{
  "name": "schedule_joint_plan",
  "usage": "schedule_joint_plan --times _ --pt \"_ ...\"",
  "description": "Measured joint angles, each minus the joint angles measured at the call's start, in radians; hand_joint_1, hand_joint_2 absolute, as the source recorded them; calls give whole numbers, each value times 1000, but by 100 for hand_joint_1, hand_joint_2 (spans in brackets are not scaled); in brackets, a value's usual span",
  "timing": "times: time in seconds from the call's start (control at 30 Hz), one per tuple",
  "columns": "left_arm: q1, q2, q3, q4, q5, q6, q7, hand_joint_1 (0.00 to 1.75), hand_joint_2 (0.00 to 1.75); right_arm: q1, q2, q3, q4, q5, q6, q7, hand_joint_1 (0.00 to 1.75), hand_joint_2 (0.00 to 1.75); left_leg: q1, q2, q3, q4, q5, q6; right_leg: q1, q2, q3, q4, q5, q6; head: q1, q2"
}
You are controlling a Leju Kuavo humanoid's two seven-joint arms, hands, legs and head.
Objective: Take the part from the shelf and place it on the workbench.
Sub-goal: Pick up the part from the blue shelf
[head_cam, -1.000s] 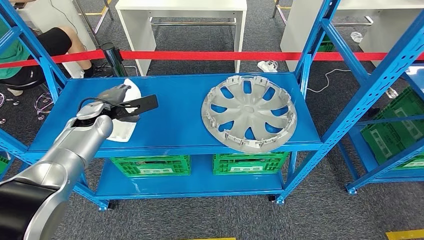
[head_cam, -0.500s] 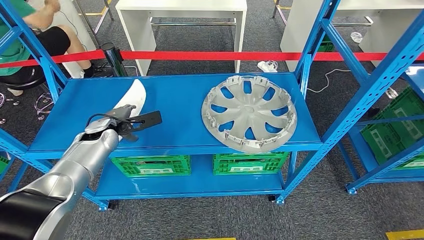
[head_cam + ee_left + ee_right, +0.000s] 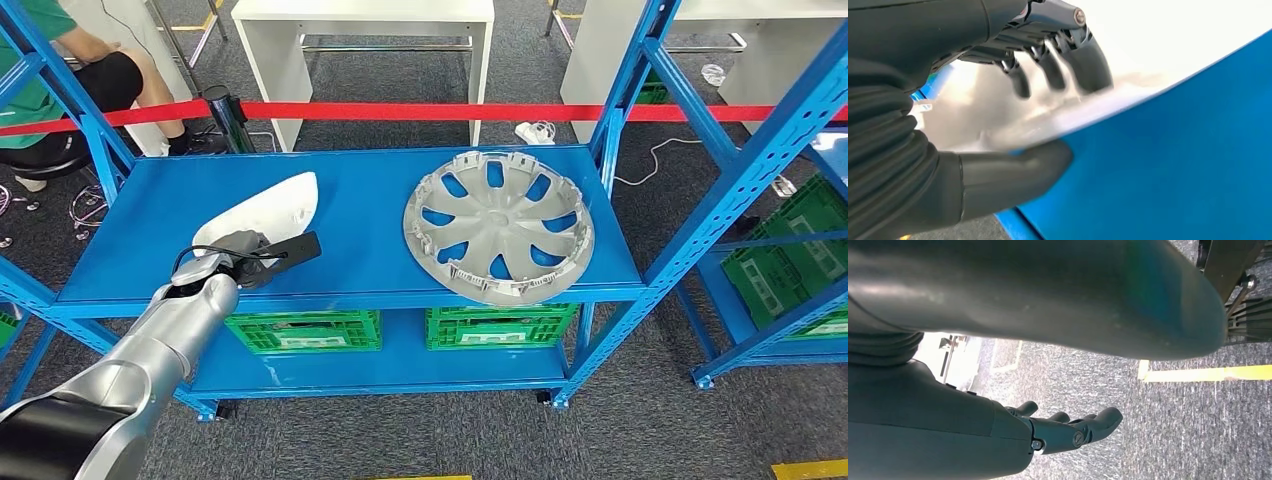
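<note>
One left hand grips the white part by its edge.

Evenly and brightly lit from overhead in the head view; soft, short shadows under the silver wheel cover on the blue shelf. Mild wide-angle bending of the uprights towards the edges. Sharp across the middle. Blown out to pure white on the white part in the left wrist view, with motion smear along its edge beside the left hand. Dim and shadowed around the right hand; grey carpet grainy, the near dark body out of focus.
</note>
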Motion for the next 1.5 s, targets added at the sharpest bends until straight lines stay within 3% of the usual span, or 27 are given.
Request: schedule_joint_plan --times 0.6,0.8,0.93,1.2,1.5 --pt "-5 7 22 -10 2 49 -52 175 175 0 0 0 0 2 0 0 0 0 0 0 6 0 0 0 0 -1 5 0 -1 1 0 0" --pt "3 -6 27 -16 23 157 -152 175 175 0 1 -4 0 -2 -9 0 0 0 0 -1 5 0 0 0 0 -2 5 0 -1 1 0 0" --pt "3 -35 72 -34 134 230 -312 175 175 -1 1 -11 0 -6 -11 0 0 0 0 -1 5 0 0 0 0 -2 4 0 -1 1 0 0" --pt "-62 -105 148 -155 404 77 -600 175 175 0 1 -37 0 -15 -16 0 0 0 0 -1 4 0 0 0 -1 -1 4 0 -1 2 0 0" --pt "-37 -112 78 -541 797 81 -543 175 175 1 1 -72 0 -18 -25 0 0 0 0 0 4 -1 -1 0 0 -1 4 0 -1 1 0 0"
